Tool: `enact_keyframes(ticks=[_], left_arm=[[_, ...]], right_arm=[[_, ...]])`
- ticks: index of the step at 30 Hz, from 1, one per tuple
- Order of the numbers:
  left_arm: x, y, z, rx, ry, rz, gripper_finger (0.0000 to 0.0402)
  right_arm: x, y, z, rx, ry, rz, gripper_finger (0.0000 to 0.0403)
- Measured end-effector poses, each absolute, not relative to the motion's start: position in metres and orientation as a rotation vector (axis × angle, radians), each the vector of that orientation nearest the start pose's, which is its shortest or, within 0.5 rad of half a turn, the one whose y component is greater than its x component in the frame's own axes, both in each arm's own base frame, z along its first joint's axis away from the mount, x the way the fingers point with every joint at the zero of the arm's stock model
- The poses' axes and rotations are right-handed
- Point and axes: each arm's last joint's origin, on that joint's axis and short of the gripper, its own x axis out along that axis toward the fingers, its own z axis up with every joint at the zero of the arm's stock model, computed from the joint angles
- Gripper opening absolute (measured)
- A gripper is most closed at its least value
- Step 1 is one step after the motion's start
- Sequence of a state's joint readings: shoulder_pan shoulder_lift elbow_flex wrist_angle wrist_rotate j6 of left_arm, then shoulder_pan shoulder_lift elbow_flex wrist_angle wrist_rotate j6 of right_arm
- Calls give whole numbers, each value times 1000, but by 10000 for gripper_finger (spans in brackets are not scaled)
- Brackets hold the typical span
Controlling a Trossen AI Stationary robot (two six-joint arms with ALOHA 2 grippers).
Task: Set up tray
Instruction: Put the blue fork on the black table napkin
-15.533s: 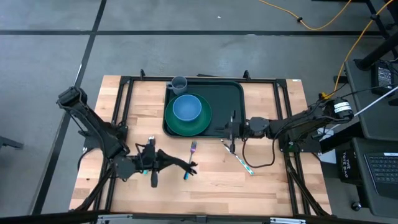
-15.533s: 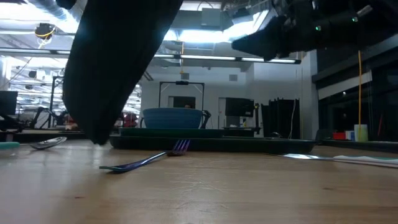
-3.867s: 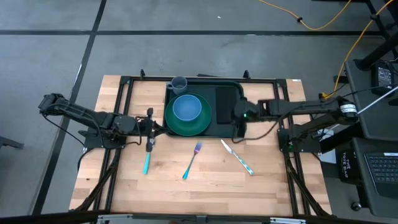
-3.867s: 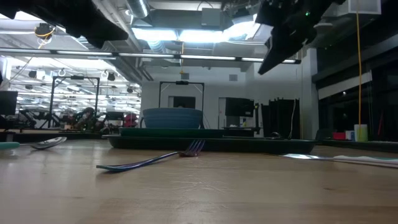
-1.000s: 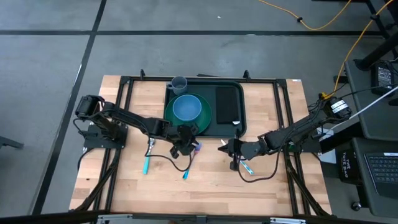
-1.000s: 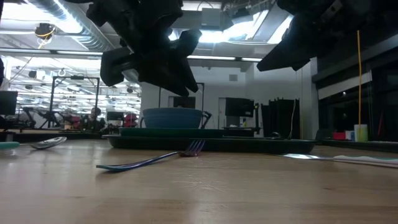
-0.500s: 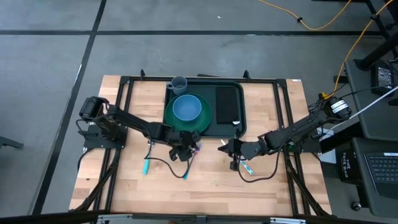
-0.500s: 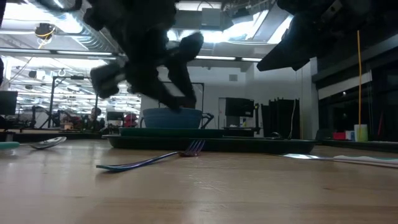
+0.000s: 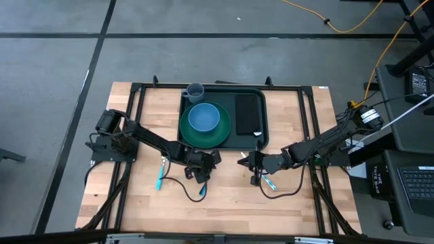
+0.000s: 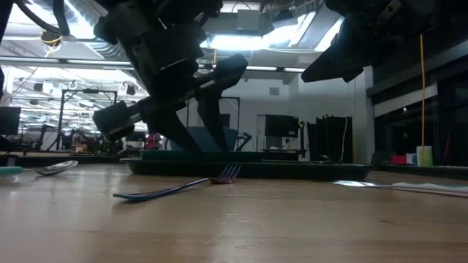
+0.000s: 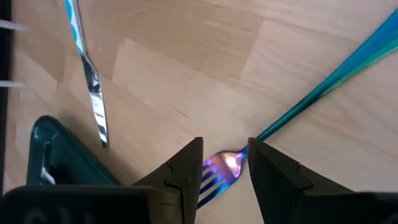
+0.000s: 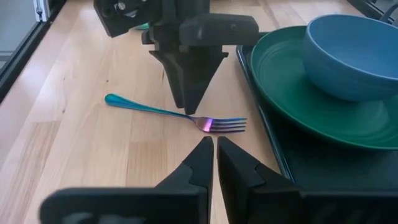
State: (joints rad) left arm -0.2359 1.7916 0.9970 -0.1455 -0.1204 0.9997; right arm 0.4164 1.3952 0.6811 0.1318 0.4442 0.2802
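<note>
Now the left end effector (image 9: 201,173) is hanging with its fingers spread on either side of the iridescent blue-purple metal fork (image 11: 231,163) on the light wooden surface (image 9: 224,203). Nearby, the right end effector (image 9: 253,165) is hovering near-closed, holding nothing, while the large dark green rectangular plastic tray (image 9: 263,118) is lying at the surface's far middle.

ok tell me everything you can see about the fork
The fork is slim shiny metal with an iridescent finish: a teal-blue handle shading to purple and pink at the neck and tines. It lies flat on the wooden table, just in front of the tray, tines toward it. The left tool is open, its fingers straddling the fork's neck from above; whether they touch it cannot be told. Nothing else touches the fork.
</note>
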Motion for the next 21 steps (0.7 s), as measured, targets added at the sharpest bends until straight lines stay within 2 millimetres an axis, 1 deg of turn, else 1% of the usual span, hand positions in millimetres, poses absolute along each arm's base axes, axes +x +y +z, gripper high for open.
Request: enact_keyframes(ticks=[7, 11, 17, 21], left_arm=[[341, -79, 151, 1061, 785, -578, 120], [342, -81, 151, 1048, 751, -624, 120], [345, -76, 135, 1005, 803, -625, 120], [347, -74, 133, 1001, 809, -612, 120]], right_arm=[[258, 101, 197, 36, 513, -100, 12], [259, 101, 197, 37, 512, -100, 8], [259, 101, 198, 41, 504, -99, 21], [259, 101, 199, 44, 498, -98, 27]])
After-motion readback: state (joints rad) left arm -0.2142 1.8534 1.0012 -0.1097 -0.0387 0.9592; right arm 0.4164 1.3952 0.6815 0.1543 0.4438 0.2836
